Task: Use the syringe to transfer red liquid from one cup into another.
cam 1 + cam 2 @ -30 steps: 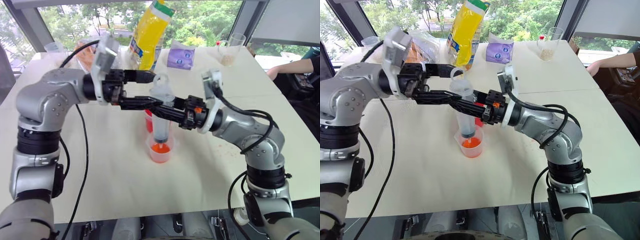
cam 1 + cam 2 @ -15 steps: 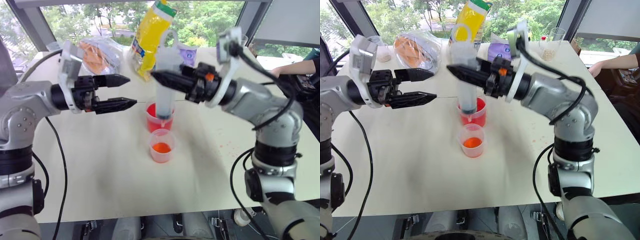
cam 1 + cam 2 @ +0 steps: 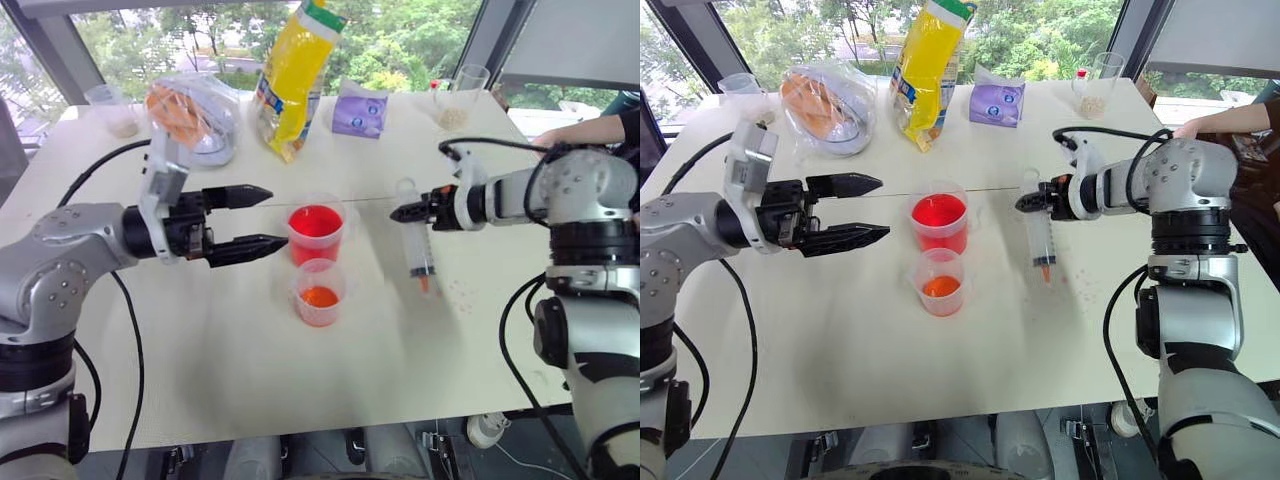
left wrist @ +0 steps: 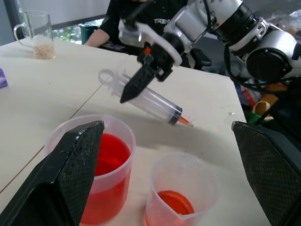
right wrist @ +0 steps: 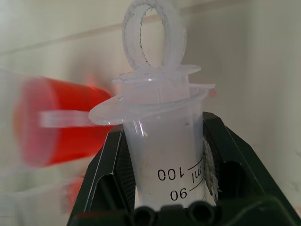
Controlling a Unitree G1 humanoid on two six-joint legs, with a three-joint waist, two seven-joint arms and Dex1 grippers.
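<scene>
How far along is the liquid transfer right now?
Done, by the look of it: the smaller clear plastic cup holds orange-red liquid at its base. In hand: the right tool grips the large clear syringe, orange tip near the white table. Left: setting it down. The left tool is open.

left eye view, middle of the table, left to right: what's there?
Left gripper, open → larger cup of red liquid and the shorter cup just in front of it → syringe, held in the right gripper → person's arm.

Silver-grey jointed arms with black bands; black cables loop outside; black ridged tapered jaws.
</scene>
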